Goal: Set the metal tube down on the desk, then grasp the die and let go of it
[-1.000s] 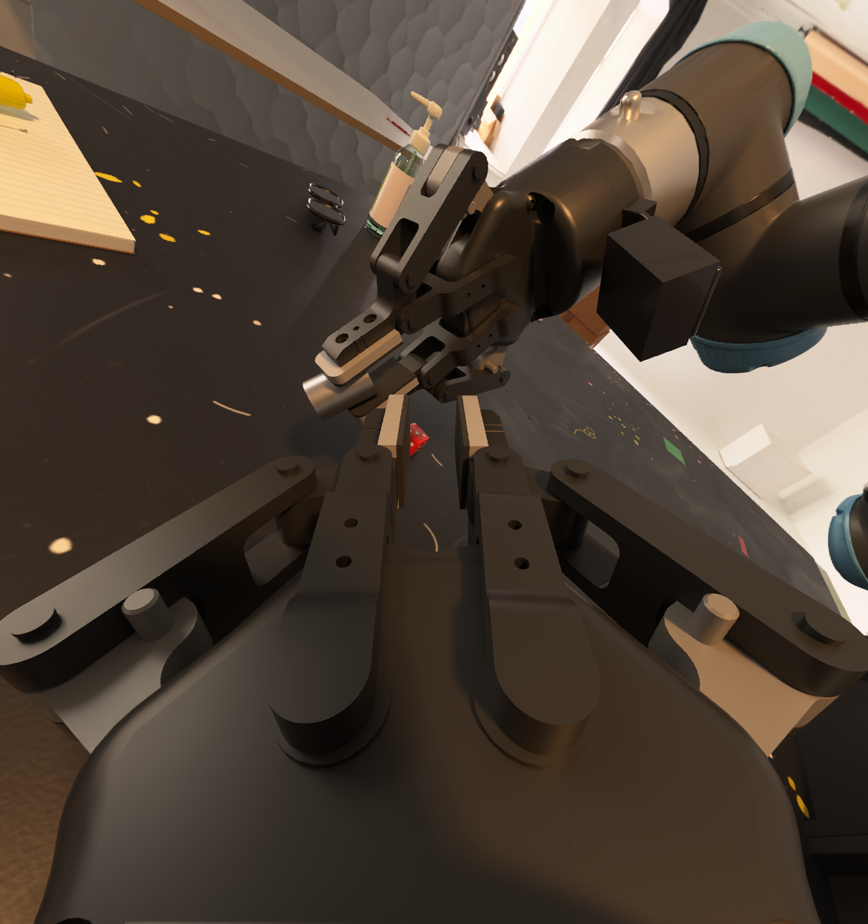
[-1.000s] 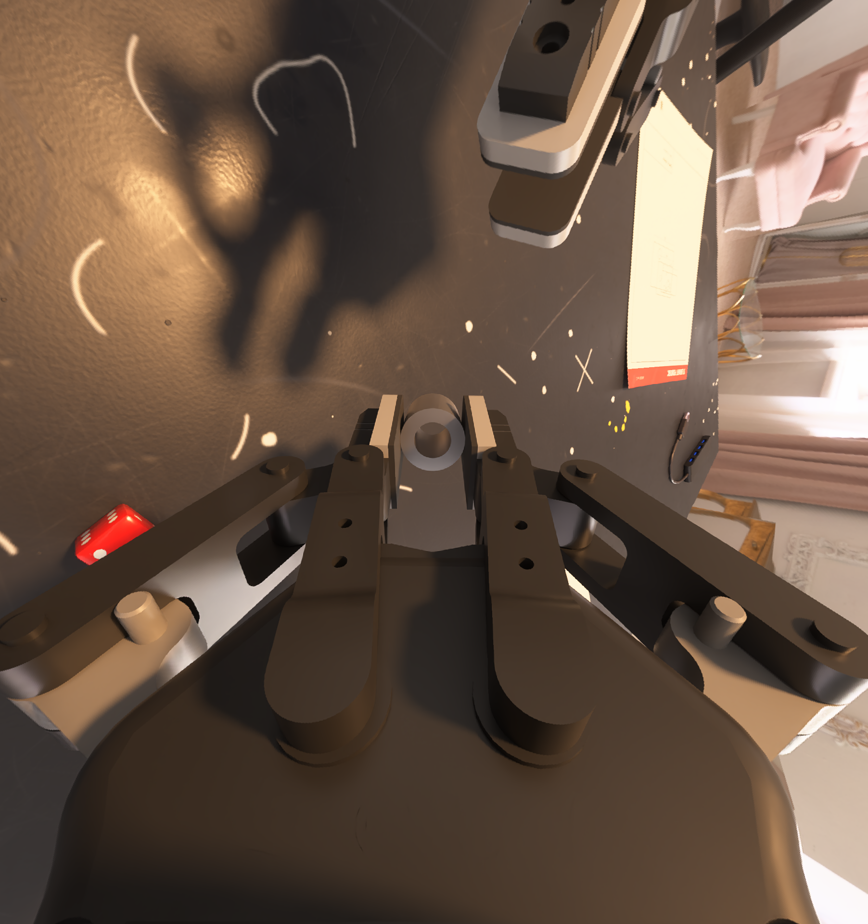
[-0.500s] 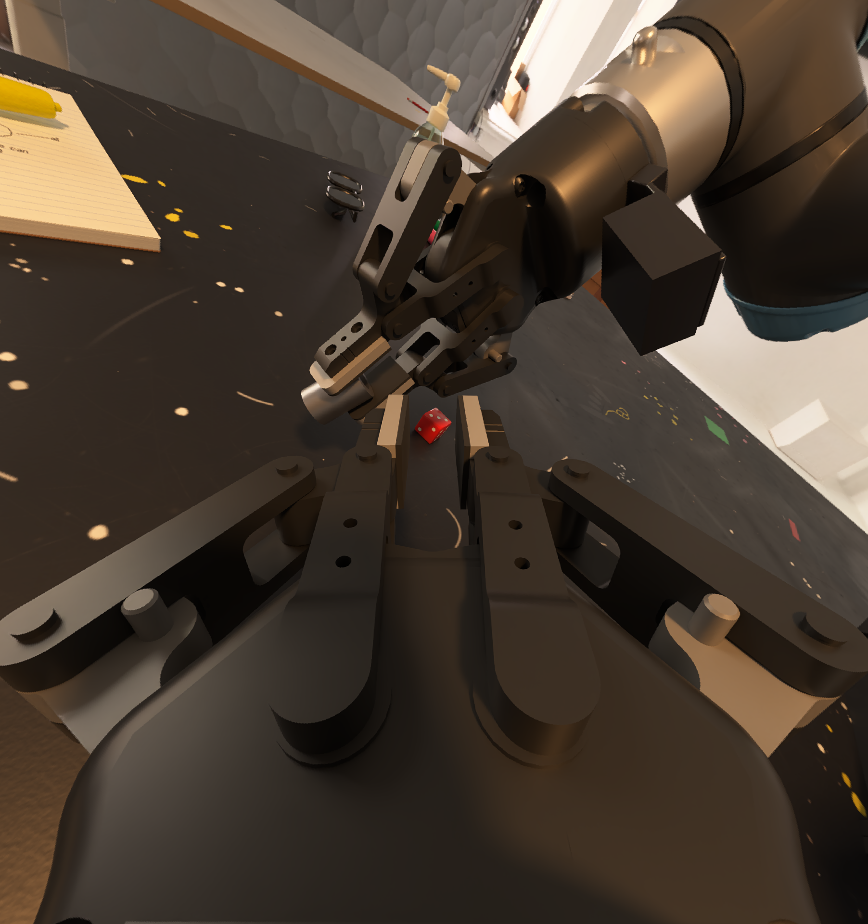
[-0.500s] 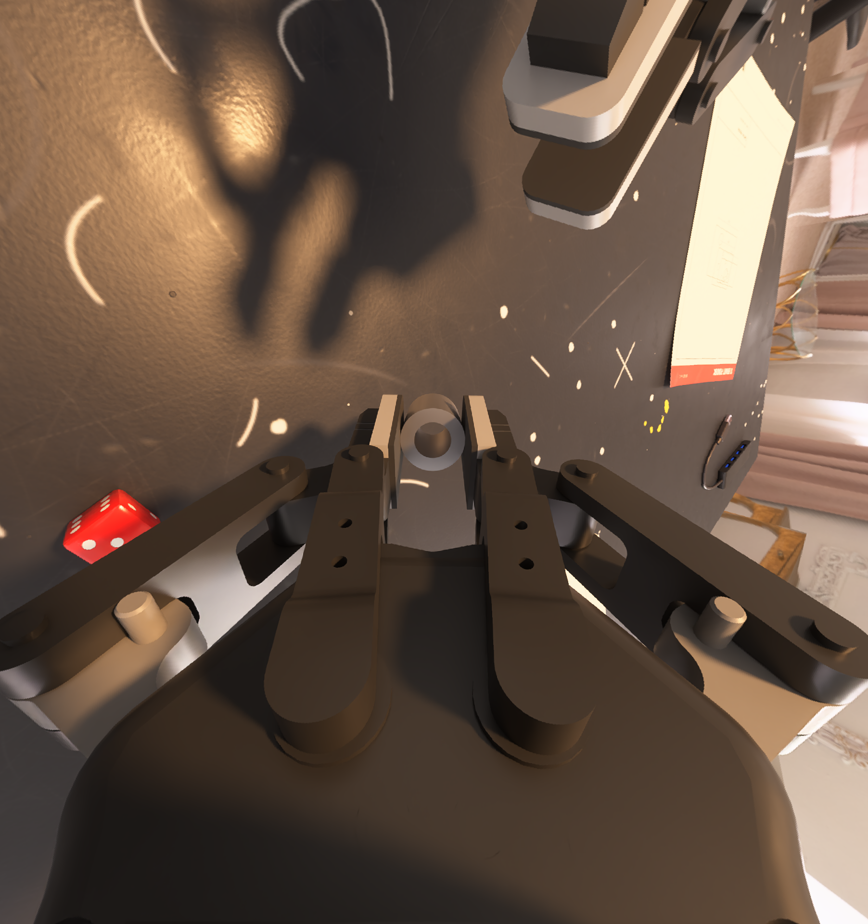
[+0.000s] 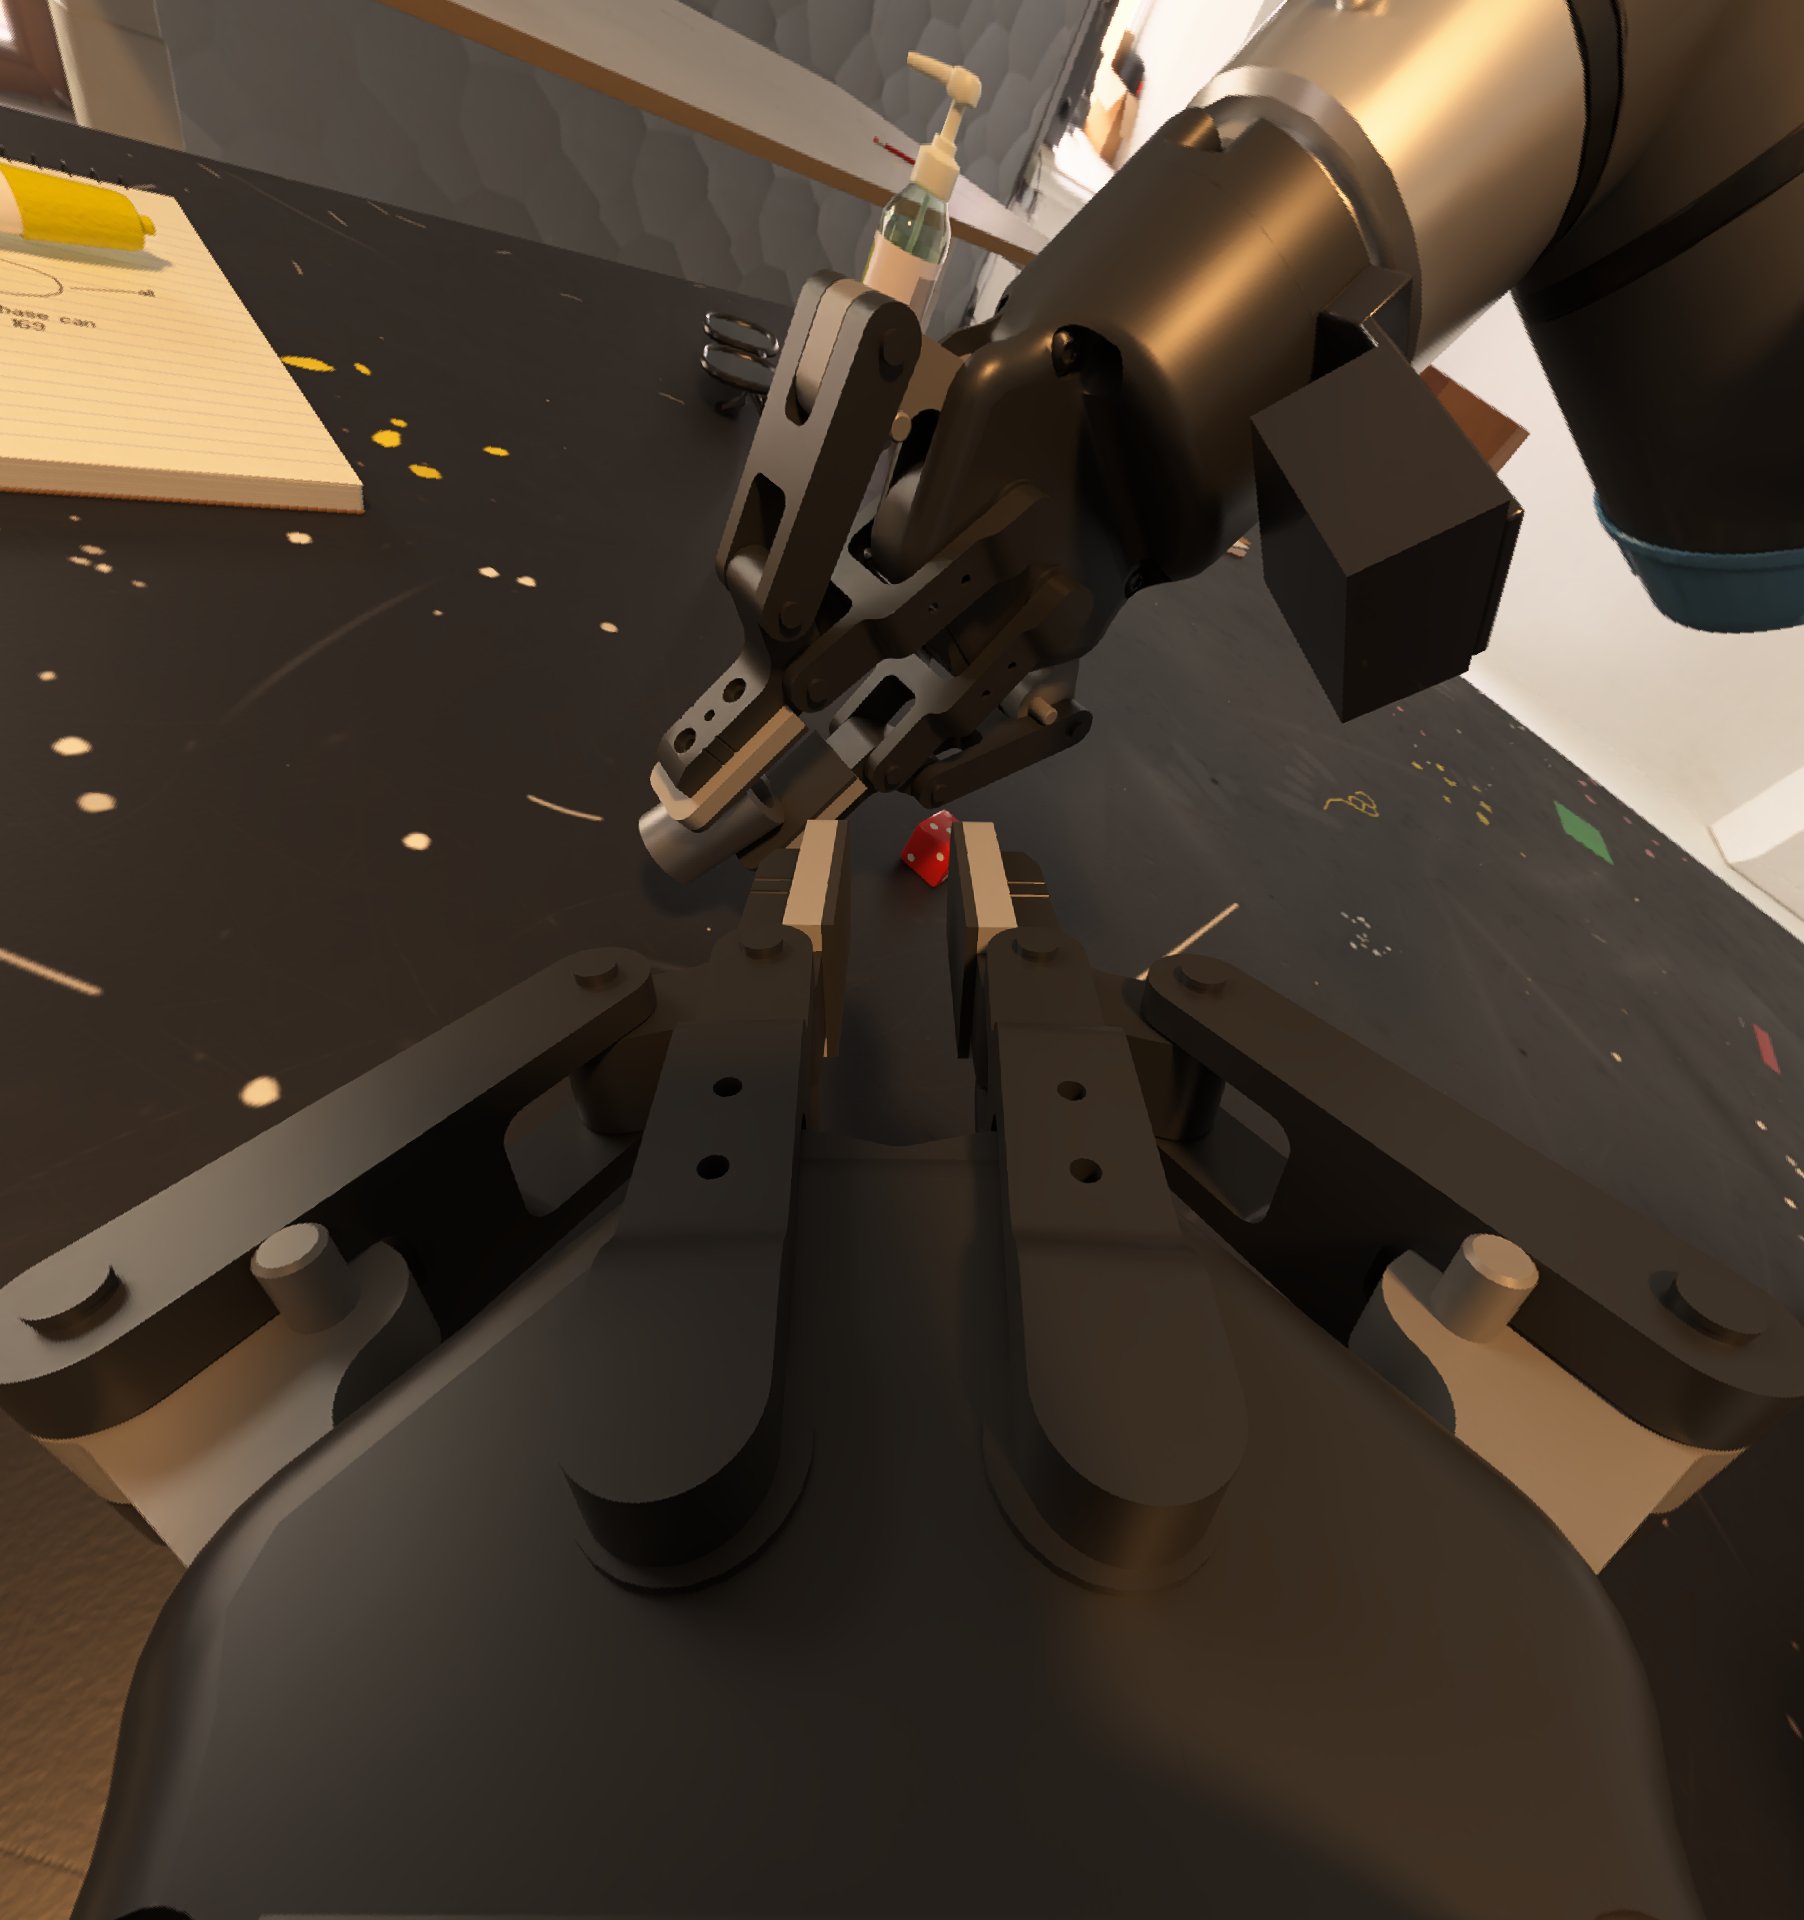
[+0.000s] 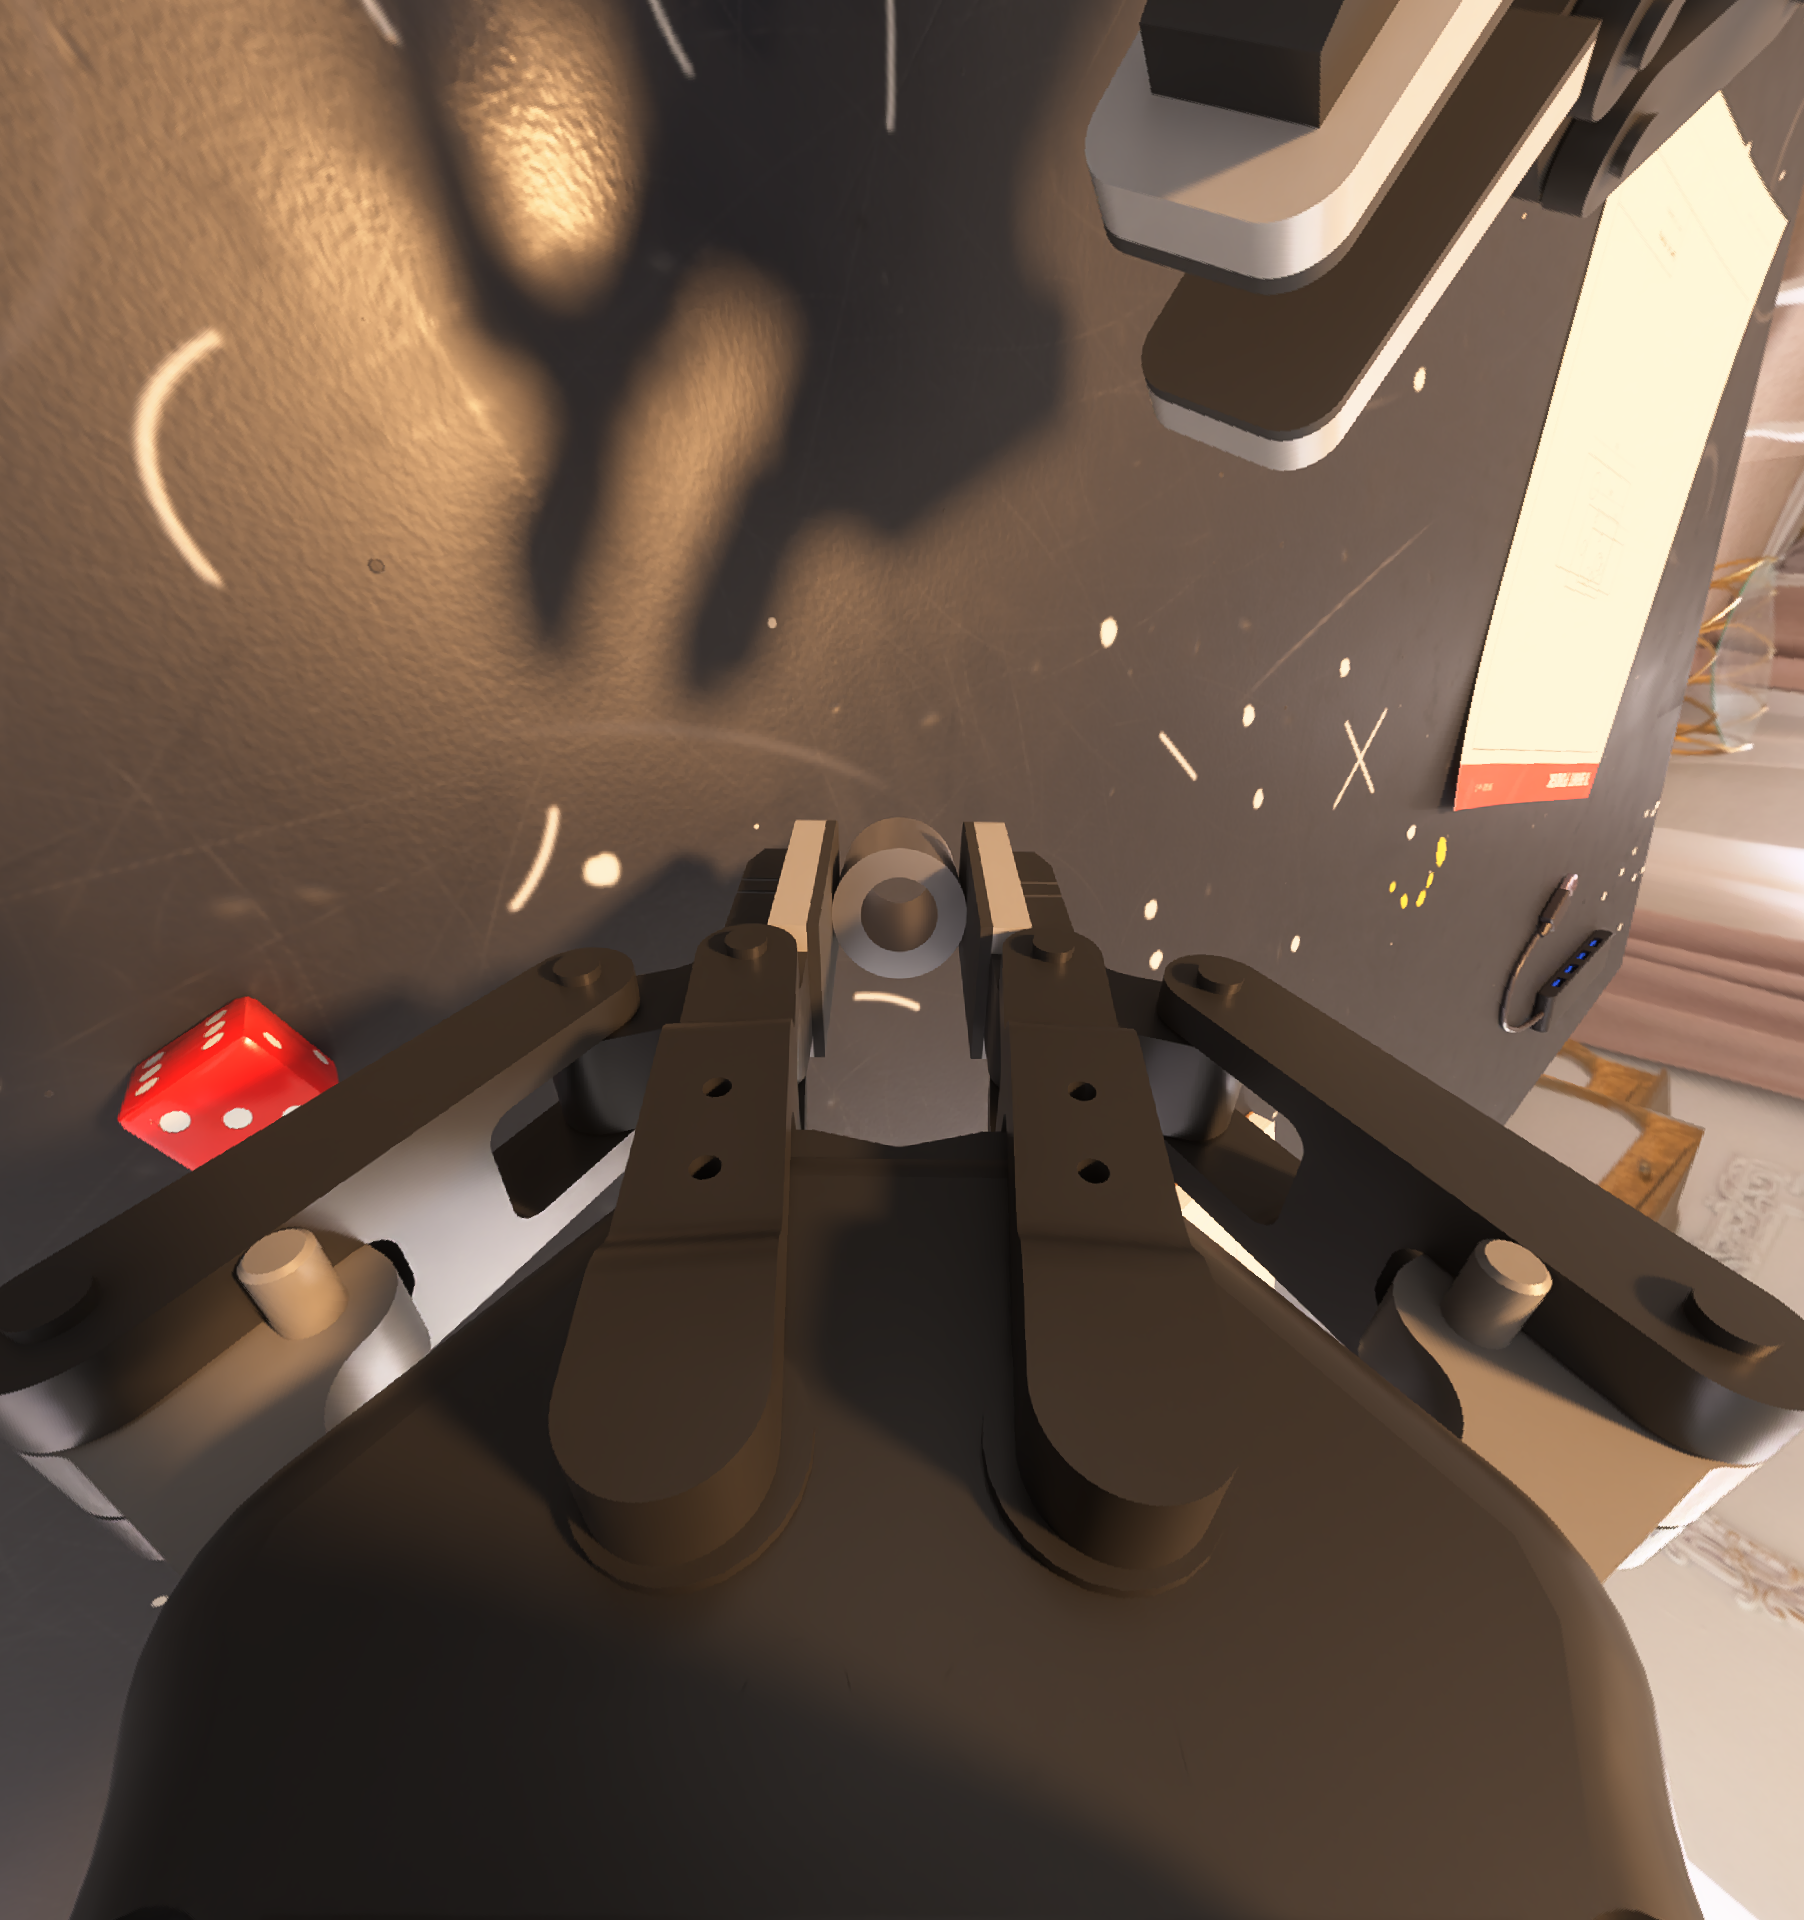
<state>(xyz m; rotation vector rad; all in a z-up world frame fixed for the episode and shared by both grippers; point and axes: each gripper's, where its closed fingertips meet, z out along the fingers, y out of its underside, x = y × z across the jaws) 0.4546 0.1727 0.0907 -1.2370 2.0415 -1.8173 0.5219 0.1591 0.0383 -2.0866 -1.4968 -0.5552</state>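
Metal, short and hollow, the tube (image 6: 898,909) sits clamped between the pads of the right gripper (image 6: 898,883), its open end facing the camera. From the left wrist view that gripper (image 5: 763,800) slants down toward the dark desk (image 5: 254,675), tube end (image 5: 685,842) poking out low over the surface. A red die (image 6: 223,1081) rests on the desk beside it. The left gripper (image 5: 898,883) hovers with a narrow gap between its pads, holding nothing, the die (image 5: 929,847) beyond its tips. A notepad (image 5: 98,395) lies well apart.
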